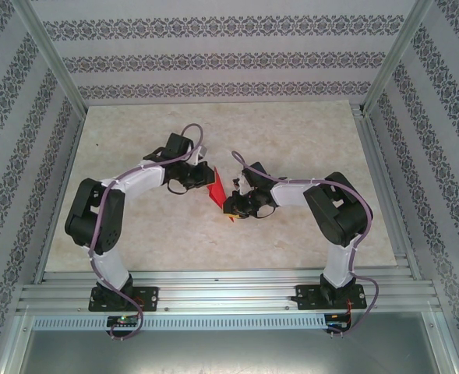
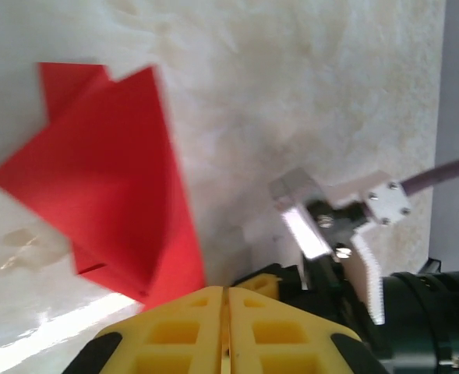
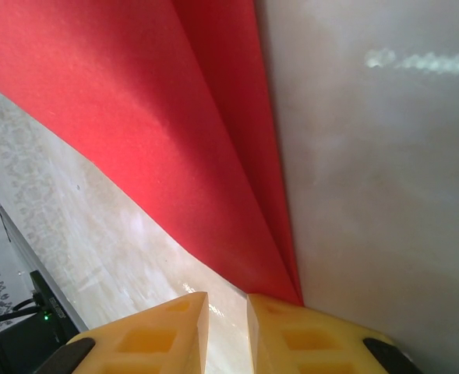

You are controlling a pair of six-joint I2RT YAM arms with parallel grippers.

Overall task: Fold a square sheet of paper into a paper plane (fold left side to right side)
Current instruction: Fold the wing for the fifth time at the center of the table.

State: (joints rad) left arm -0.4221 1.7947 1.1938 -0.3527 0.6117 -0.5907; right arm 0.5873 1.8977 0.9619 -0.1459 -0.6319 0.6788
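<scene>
While both arms bend inward at the elbow toward the middle of the surface (image 1: 291, 140), their wrists nearly meet. The left tool (image 1: 203, 185) sits slightly farther back and the right tool (image 1: 231, 205) nearer the bases. Between them lies the red sheet of paper (image 1: 216, 191), folded into layered pointed flaps. The left tool's fingers (image 2: 174, 335) press together with the paper's upper flaps beside them — whether it is pinched I cannot tell. The right tool's fingers (image 3: 315, 335) stand narrowly apart — the paper's point touches one tip.
</scene>
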